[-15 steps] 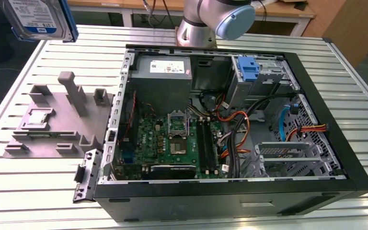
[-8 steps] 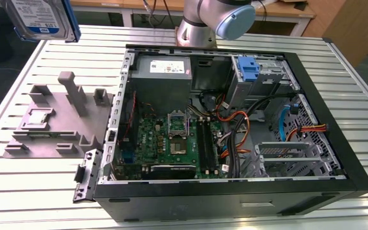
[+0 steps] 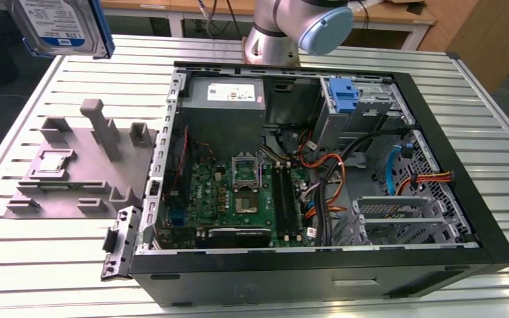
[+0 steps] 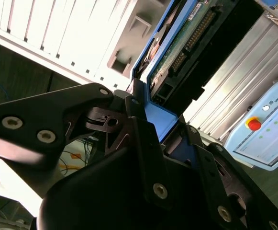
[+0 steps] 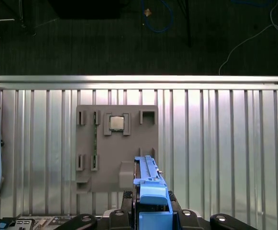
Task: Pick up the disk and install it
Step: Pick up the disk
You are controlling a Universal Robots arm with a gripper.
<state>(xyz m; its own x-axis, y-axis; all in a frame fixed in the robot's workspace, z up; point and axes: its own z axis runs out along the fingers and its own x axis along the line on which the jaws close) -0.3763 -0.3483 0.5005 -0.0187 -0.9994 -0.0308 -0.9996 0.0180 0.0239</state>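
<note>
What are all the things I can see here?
disk: one, silver with blue frame, held up in the air
computer case: one, black, open, on the table
circuit board: one, green, inside the case
power box: one, grey, inside the case
bracket: one, blue, inside the case
cables: several, orange and black, inside the case
tray: one, grey, on the table beside the case
chip: one, silver, in the tray
table: one, white slats, under the case
arm: one, grey, behind the case
pincer: one, black, shut on the disk's blue frame
</note>
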